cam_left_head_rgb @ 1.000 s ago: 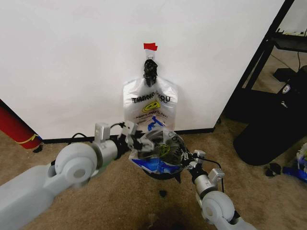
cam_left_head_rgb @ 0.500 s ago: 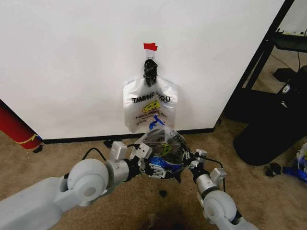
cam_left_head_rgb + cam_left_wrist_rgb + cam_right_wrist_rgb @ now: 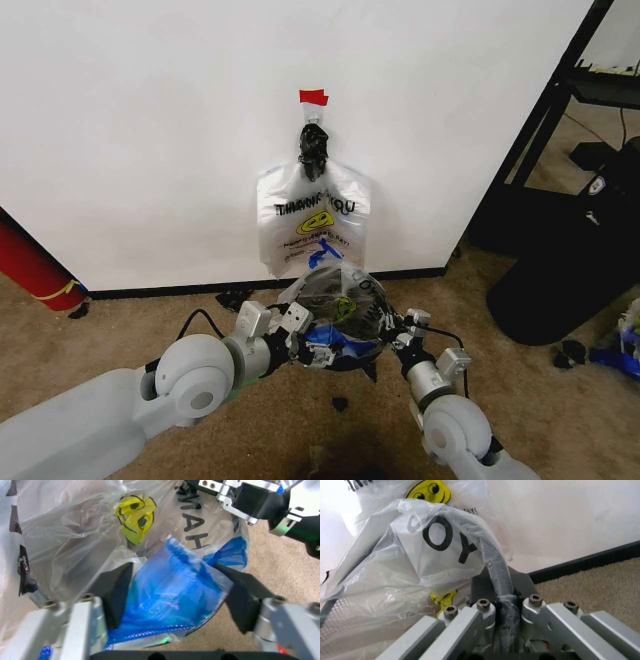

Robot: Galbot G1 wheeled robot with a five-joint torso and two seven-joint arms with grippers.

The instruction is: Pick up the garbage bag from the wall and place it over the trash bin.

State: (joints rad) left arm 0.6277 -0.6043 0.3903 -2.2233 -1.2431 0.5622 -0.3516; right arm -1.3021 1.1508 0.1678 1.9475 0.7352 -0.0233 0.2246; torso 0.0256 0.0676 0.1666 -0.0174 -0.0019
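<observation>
The garbage bag (image 3: pixel 338 300), translucent white with a yellow smiley and blue patches, lies draped over the trash bin (image 3: pixel 350 364) on the carpet below the wall (image 3: pixel 150 130). My left gripper (image 3: pixel 308 346) is at the bin's near-left side. In the left wrist view the left gripper (image 3: pixel 175 592) is open, its fingers (image 3: pixel 114 588) spread either side of the bag's blue patch (image 3: pixel 170 588). My right gripper (image 3: pixel 392 334) is at the bin's right side. In the right wrist view the right gripper (image 3: pixel 503 607) is shut on the bag (image 3: pixel 420 555) where it wraps the black rim (image 3: pixel 499 575).
Another same-print bag hangs from a black knot (image 3: pixel 313 148) under red tape (image 3: pixel 313 97). A big black bin (image 3: pixel 560 270) and a black shelf frame (image 3: pixel 545 110) stand at the right. A red cylinder (image 3: pixel 30 265) leans at the left. Small dark debris (image 3: pixel 340 404) lies on the carpet.
My left arm has swung right and down, from beside the bag's left edge to the bin's near side. The bag sits lower over the bin. The right gripper has stayed put.
</observation>
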